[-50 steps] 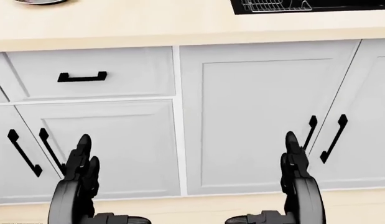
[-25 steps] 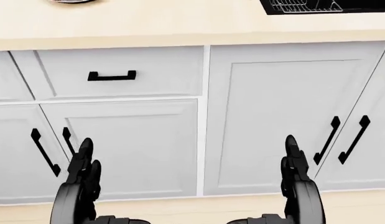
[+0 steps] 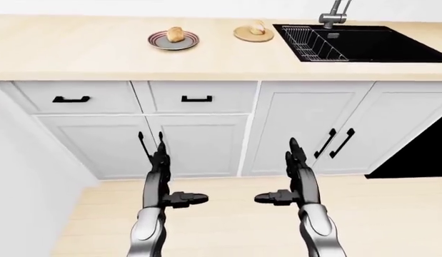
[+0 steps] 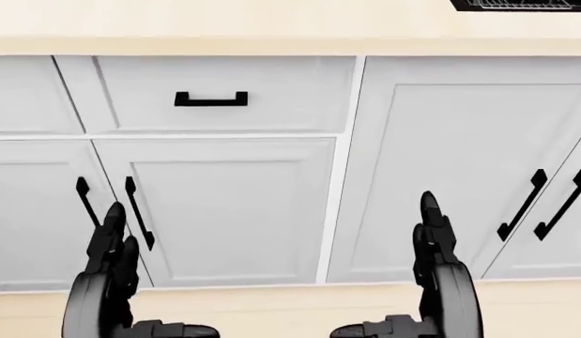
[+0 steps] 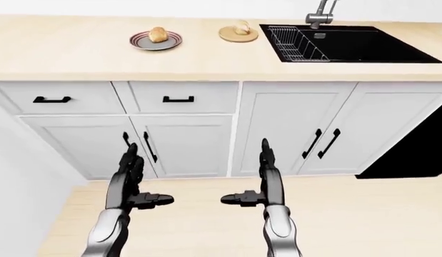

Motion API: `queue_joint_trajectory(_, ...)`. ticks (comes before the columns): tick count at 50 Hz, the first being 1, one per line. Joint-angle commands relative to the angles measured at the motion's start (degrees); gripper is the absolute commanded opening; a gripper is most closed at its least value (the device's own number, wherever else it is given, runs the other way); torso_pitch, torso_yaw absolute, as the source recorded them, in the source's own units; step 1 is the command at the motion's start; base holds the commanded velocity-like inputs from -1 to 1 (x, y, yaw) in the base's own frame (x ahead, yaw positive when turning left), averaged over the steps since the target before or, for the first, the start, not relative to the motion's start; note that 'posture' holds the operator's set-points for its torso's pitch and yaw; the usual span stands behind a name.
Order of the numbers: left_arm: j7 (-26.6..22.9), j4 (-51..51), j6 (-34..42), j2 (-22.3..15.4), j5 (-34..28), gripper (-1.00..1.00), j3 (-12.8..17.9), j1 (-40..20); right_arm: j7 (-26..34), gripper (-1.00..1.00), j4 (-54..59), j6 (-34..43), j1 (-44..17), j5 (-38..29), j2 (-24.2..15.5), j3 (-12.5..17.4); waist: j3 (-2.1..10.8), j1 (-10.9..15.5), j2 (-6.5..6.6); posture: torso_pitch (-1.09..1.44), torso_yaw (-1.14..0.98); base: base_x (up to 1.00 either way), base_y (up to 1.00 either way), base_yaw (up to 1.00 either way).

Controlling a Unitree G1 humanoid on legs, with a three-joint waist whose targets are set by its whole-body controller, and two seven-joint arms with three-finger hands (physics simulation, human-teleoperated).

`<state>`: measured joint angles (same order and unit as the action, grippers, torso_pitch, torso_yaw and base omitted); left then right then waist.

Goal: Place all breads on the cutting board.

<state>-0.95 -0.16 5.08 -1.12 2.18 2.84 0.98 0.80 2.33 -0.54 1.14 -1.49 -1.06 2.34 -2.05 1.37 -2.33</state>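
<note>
Down by the floor, nearest to where the robot stood, its two dark arms reached forward over pale wood boards. The left hand (image 3: 157,179) and the right hand (image 3: 298,179) both hung at cabinet-door level, well apart from each other, fingers pointing upward and spread, thumbs turned inward toward one another. Neither held anything.

Beyond the hands stood a run of white cabinets (image 3: 199,139) with black handles: two drawers above paired doors on the left of the left-eye view, taller doors toward the right. The head view looked low and took in little but these fronts and the counter's edge.

Above them ran the light wooden counter (image 3: 78,59). Toward its far side sat a striped plate (image 3: 174,40) with a bread roll (image 3: 176,34) on it. Just to the right lay a small round wooden board (image 3: 253,34), which I took to be the cutting board, with a second bread (image 3: 258,27) already resting on it. Right of that was the black sink (image 3: 371,44), a wire rack (image 3: 312,43) in its left end and a tap (image 3: 335,13) behind it.

As I judged it, the job was about half finished: one bread lay on the board, and the roll on the plate had not yet been carried across. The robot stood short of the counter, so it would need to close in first.
</note>
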Motion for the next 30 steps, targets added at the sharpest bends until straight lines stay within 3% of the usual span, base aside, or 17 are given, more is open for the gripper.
queue_joint_trajectory(1, -0.2, -1.6, -2.2, 0.2, 0.1, 1.00, -0.4, -1.3, -0.4, 1.00, -1.9, -1.3, -0.7, -0.2, -0.4, 0.6, 1.08, -0.1, -0.52, 0.00, 0.00, 0.00, 0.00, 0.00)
queue_joint_trajectory(2, -0.2, -1.7, -2.2, 0.2, 0.1, 1.00, -0.4, -1.3, -0.5, 1.00, -1.7, -1.4, -0.7, -0.3, -0.4, 0.6, 1.15, 0.0, -0.96, 0.00, 0.00, 0.00, 0.00, 0.00)
queue_joint_trajectory(3, -0.1, -2.6, -1.6, 0.2, 0.1, 1.00, -0.5, -1.1, -0.7, 1.00, -0.7, -2.2, -0.9, -0.7, -0.5, 0.6, 0.99, 0.0, 0.25, 0.00, 0.00, 0.00, 0.00, 0.00)
queue_joint_trajectory(13, 0.6, -2.3, -2.4, 0.7, 0.3, 1.00, -0.9, -0.8, -1.6, 1.00, -1.6, -2.5, -1.3, -2.4, -0.5, 0.3, 2.49, -0.9, 1.67, 0.00, 0.00, 0.00, 0.00, 0.00)
queue_joint_trajectory(17, 1.8, -12.6, 7.2, 0.4, 1.4, 1.00, -0.4, -0.7, -0.8, 1.00, -11.2, 6.4, -0.8, -3.2, -0.5, -0.3, 2.82, -1.1, 1.79, 0.00, 0.00, 0.00, 0.00, 0.00)
queue_joint_trajectory(19, 2.0, -10.7, 6.7, 0.1, 1.2, 1.00, 0.2, -2.1, -0.4, 1.00, -13.7, 9.6, -1.2, -4.5, -0.7, -0.7, 2.71, -1.1, 1.77, 0.00, 0.00, 0.00, 0.00, 0.00)
queue_joint_trajectory(25, 2.7, -16.7, 15.6, -0.9, 2.3, 1.00, 1.5, -6.3, 0.5, 1.00, -21.3, 23.4, -8.6, -6.1, -1.4, 0.0, 3.13, -1.1, 1.79, 0.00, 0.00, 0.00, 0.00, 0.00)
queue_joint_trajectory(30, 3.2, -17.9, 19.6, -2.0, 3.5, 1.00, 3.1, -10.0, 0.7, 1.00, -23.6, 29.9, -13.7, -7.1, -1.9, 0.1, 3.10, -1.1, 1.90, 0.00, 0.00, 0.00, 0.00, 0.00)
